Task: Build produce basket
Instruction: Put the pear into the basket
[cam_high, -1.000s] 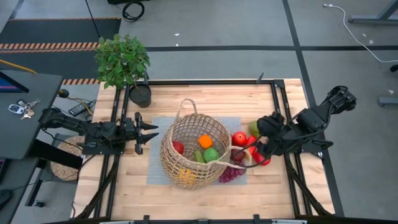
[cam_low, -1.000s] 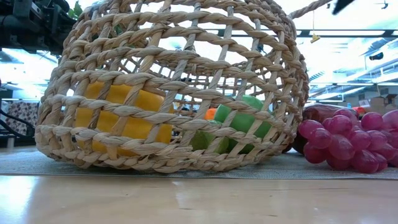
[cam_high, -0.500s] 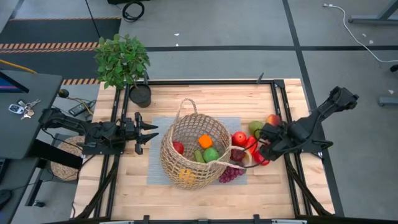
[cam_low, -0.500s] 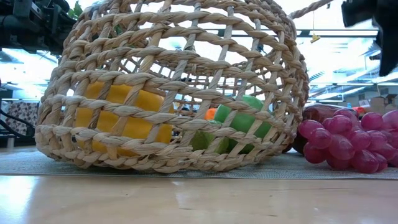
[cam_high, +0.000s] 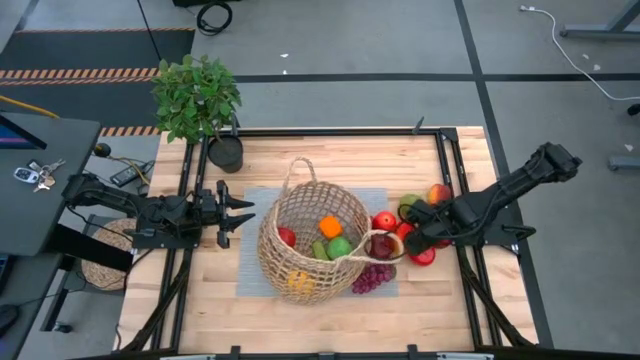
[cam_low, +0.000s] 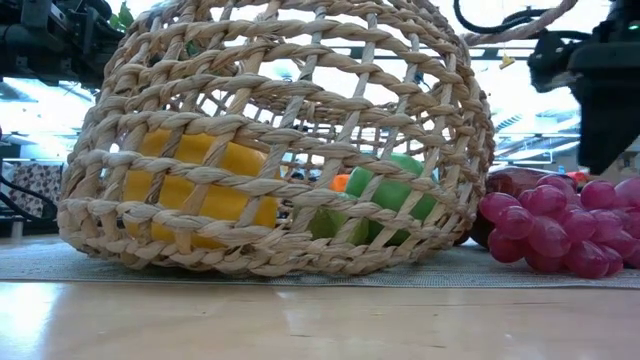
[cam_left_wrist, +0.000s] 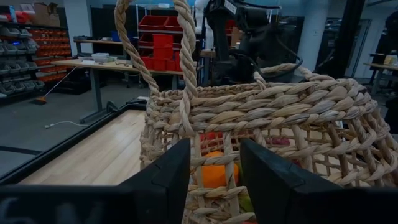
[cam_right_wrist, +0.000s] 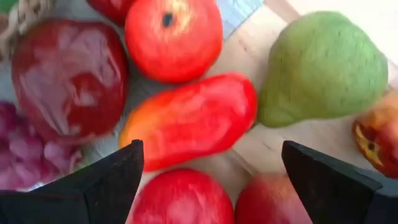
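The tan wicker basket (cam_high: 312, 240) stands on a grey mat (cam_high: 250, 272). It holds an orange piece (cam_high: 330, 227), a green piece (cam_high: 340, 248), a red one and a yellow one (cam_low: 195, 185). Right of it more produce lies in a heap: red apples (cam_right_wrist: 174, 37), a long red fruit (cam_right_wrist: 193, 121), a green pear (cam_right_wrist: 323, 68) and purple grapes (cam_low: 560, 225). My right gripper (cam_right_wrist: 209, 152) hangs open just above this heap, pointing steeply down, its fingers wide on either side of the long red fruit. My left gripper (cam_high: 243, 213) waits open left of the basket, pointing level at it.
A potted plant (cam_high: 198, 98) in a black pot (cam_high: 226, 152) stands at the far left corner. One basket handle (cam_high: 380, 246) droops over the fruit heap beside my right gripper. Bare wood lies along the near edge (cam_high: 320, 320).
My right gripper has sunk toward the fruit heap right of the basket, rolling a little as it came down, and now shows at the low view's upper right. Its fingers have stayed wide open. Basket and produce have not moved.
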